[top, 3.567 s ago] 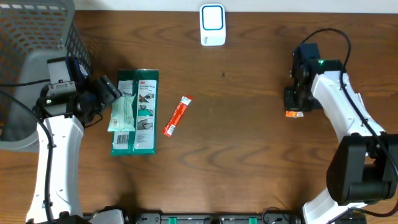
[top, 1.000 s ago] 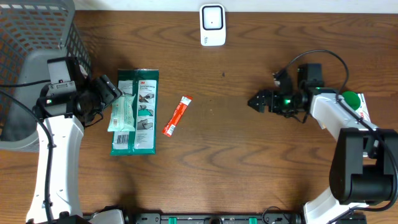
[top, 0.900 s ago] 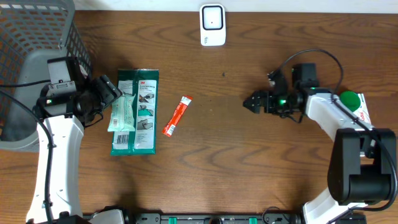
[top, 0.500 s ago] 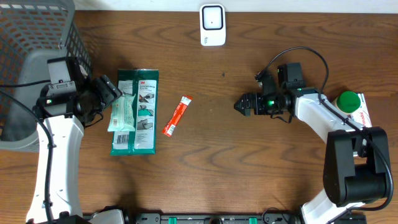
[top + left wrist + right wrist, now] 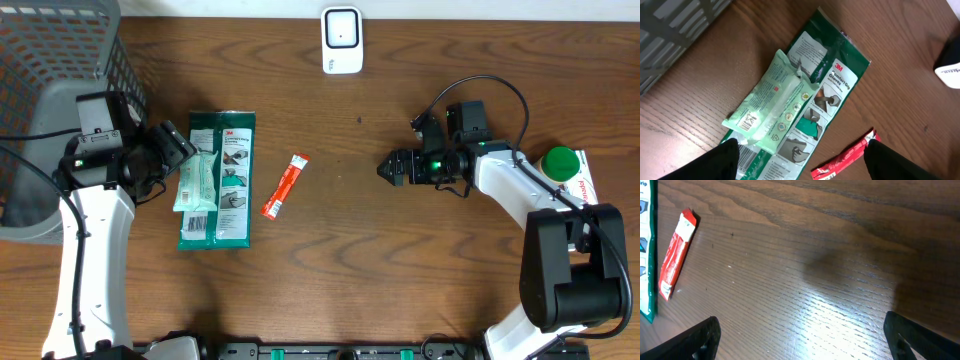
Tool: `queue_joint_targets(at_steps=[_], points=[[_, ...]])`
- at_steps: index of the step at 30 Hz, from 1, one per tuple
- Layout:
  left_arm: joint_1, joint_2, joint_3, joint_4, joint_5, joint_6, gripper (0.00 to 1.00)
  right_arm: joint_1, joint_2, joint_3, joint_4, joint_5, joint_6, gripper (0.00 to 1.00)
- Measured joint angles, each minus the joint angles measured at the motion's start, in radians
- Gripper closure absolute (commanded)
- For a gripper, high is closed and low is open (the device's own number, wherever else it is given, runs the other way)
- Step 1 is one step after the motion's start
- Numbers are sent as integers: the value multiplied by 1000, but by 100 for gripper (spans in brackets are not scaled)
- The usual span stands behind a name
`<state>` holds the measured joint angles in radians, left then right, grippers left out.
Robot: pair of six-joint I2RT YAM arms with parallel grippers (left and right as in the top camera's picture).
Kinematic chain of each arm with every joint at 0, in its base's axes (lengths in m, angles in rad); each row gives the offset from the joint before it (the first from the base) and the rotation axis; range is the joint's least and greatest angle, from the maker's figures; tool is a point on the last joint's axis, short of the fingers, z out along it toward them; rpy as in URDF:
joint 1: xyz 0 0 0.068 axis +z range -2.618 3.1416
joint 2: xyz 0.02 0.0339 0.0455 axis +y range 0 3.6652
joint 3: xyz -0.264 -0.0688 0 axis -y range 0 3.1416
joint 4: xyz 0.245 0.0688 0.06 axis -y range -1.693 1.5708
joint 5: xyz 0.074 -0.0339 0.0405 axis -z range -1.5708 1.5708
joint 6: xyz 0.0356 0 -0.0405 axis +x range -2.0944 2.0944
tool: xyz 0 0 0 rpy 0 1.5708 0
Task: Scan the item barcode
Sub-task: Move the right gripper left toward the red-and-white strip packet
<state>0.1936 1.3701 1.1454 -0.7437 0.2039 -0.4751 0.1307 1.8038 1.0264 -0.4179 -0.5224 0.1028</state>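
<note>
A red sachet [image 5: 285, 186] lies on the wooden table, between a green 3M gloves pack [image 5: 232, 200] and my right gripper [image 5: 392, 168]. A pale green wipes pack [image 5: 197, 180] rests on the gloves pack, and the left wrist view shows its barcode label [image 5: 746, 121]. My left gripper [image 5: 175, 150] hovers open at the packs' left edge with nothing between its fingers. The right gripper stands open over bare wood, pointing left at the sachet [image 5: 675, 260], well short of it. The white scanner [image 5: 341, 40] stands at the back edge.
A grey plastic basket [image 5: 50, 60] fills the back left corner. A white item with a green cap [image 5: 562, 163] lies at the far right, behind the right arm. Bare wood stretches between the sachet and the right gripper.
The right arm has swung left from the right side of the table toward the middle, gripper open, then stayed still for the last half second. The left arm and all packs have stayed put.
</note>
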Motion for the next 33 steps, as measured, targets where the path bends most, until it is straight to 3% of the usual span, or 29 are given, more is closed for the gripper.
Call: queue_joint_targets(at_steps=[33], points=[[0, 0, 0, 0, 0, 0, 18, 40, 0, 0, 24, -9, 24, 1]])
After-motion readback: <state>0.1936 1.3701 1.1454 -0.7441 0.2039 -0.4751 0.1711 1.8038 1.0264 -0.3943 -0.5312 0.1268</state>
